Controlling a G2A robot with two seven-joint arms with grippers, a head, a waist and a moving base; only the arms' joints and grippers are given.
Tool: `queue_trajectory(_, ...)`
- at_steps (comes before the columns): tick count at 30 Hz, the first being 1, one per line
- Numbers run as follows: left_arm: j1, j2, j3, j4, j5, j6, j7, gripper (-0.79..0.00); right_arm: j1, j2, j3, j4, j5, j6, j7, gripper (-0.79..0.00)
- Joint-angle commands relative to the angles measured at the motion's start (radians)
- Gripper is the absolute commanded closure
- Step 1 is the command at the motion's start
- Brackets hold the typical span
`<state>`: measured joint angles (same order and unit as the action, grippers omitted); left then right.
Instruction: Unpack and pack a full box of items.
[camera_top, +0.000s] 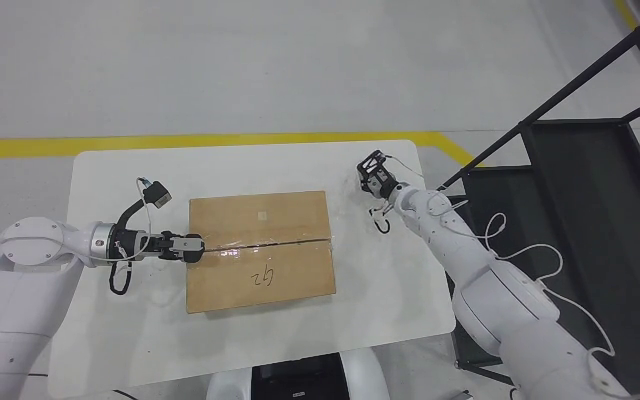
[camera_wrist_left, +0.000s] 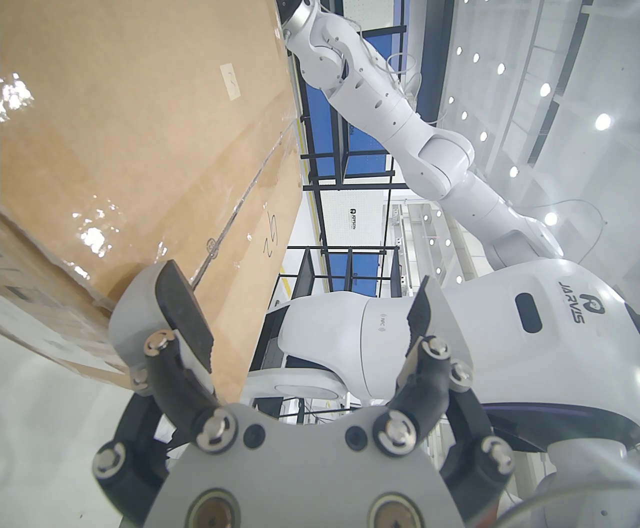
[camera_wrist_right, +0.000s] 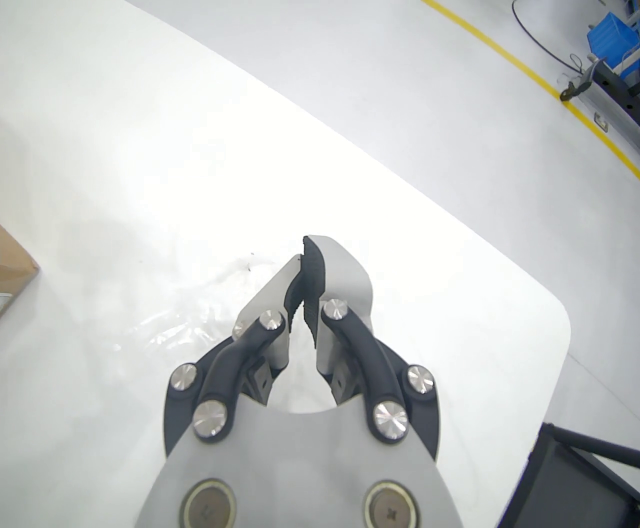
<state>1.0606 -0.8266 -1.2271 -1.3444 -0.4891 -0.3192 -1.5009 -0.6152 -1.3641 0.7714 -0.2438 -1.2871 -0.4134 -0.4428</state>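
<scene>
The box (camera_top: 260, 250) sits shut in the middle of the white table (camera_top: 400, 290), long sides running left to right. It is plain brown cardboard. Two flaps meet along a middle seam (camera_top: 280, 241) under glossy clear tape, with a pen scribble on the near flap and a small pale label on the far one.

My left gripper (camera_top: 193, 246) is at the box's left end, level with that seam. Its fingers are spread, and one pad is just beside the top edge. I judge the step in hand to be opening the flaps. I would catch the tape end there and pull along the seam rather than upward, so the box does not slide.

Farther off, past the box's far right corner, my right gripper (camera_wrist_right: 305, 272) hangs over the table with its fingers pressed together, apart from the box. What looks like crinkled clear film (camera_wrist_right: 170, 320) lies beneath it. That arm could steady the box's right end.
</scene>
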Motion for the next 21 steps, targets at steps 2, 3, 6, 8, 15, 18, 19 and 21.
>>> queue_trajectory(2, 0.000, 0.000, 0.000, 0.000, 0.000, 0.000, 0.000, -0.785, -0.008, 0.000, 0.000, -0.021, -0.004, 0.009, 0.003, 0.000)
queue_trajectory(3, 0.000, 0.000, 0.000, 0.000, 0.000, 0.000, 0.000, -0.785, -0.011, -0.002, 0.001, -0.030, -0.001, 0.016, 0.014, 0.000)
queue_trajectory(6, 0.000, 0.000, 0.000, 0.000, 0.000, 0.000, 0.000, -0.785, -0.013, -0.011, 0.000, -0.049, 0.008, 0.030, 0.059, 0.000)
queue_trajectory(8, 0.000, 0.000, 0.000, 0.000, 0.000, 0.000, 0.000, -0.785, -0.013, -0.017, -0.003, -0.054, 0.010, 0.025, 0.084, 0.000)
queue_trajectory(15, 0.000, 0.000, 0.000, 0.000, 0.000, 0.000, 0.000, -0.785, -0.013, -0.027, -0.010, -0.028, 0.002, 0.004, 0.121, 0.000)
queue_trajectory(18, 0.000, 0.000, 0.000, 0.000, 0.000, 0.000, 0.000, -0.785, -0.013, -0.027, -0.009, -0.013, -0.001, -0.007, 0.127, 0.000)
queue_trajectory(19, 0.000, 0.000, 0.000, 0.000, 0.000, 0.000, 0.000, -0.785, -0.014, -0.026, -0.009, -0.008, -0.002, -0.009, 0.127, 0.000)
queue_trajectory(21, 0.000, 0.000, 0.000, 0.000, 0.000, 0.000, 0.000, -0.785, -0.016, -0.024, -0.007, 0.000, -0.004, -0.014, 0.125, 0.000)
